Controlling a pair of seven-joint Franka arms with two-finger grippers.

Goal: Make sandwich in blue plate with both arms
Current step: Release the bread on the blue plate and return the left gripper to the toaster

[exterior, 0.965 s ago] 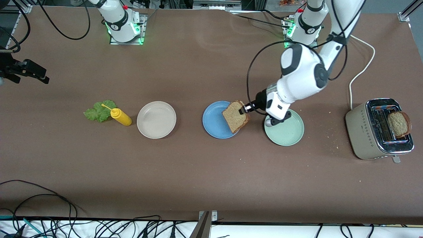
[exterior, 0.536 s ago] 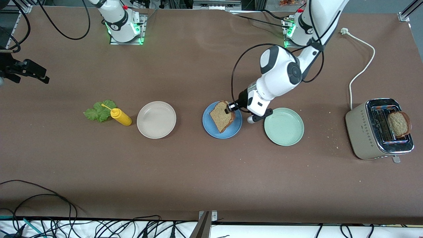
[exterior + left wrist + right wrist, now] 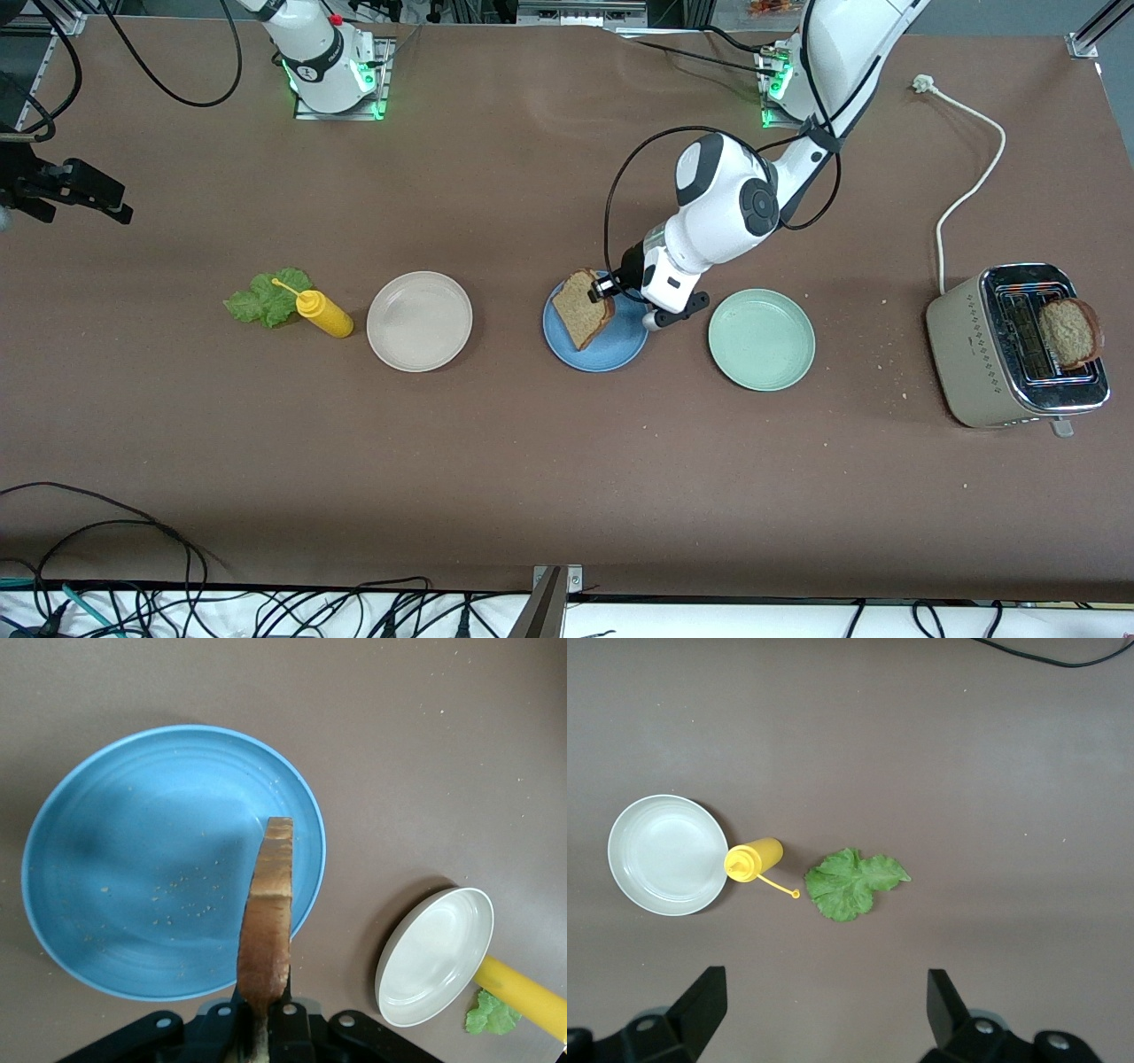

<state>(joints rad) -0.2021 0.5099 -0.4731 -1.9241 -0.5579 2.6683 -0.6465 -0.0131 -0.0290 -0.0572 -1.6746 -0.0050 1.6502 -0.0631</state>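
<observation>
Front view showing left gripper [image 3: 605, 291] hanging over the blue plate [image 3: 620, 350], clenching a slice of toast [image 3: 580, 310] by its edge, slice tilted above the plate. Right wrist view showing right gripper [image 3: 824, 1010] hovering wide open over the lettuce leaf [image 3: 852, 882], yellow bottle [image 3: 754, 859] and beige-white plate [image 3: 664, 855]. Sitting toward the left arm's end: mint-green plate [image 3: 762, 338], toaster [image 3: 1019, 346] holding second slice [image 3: 1069, 332].

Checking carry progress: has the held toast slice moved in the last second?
Yes. The toast slice in the left gripper moved from the blue plate's mint-plate edge to over its middle.
</observation>
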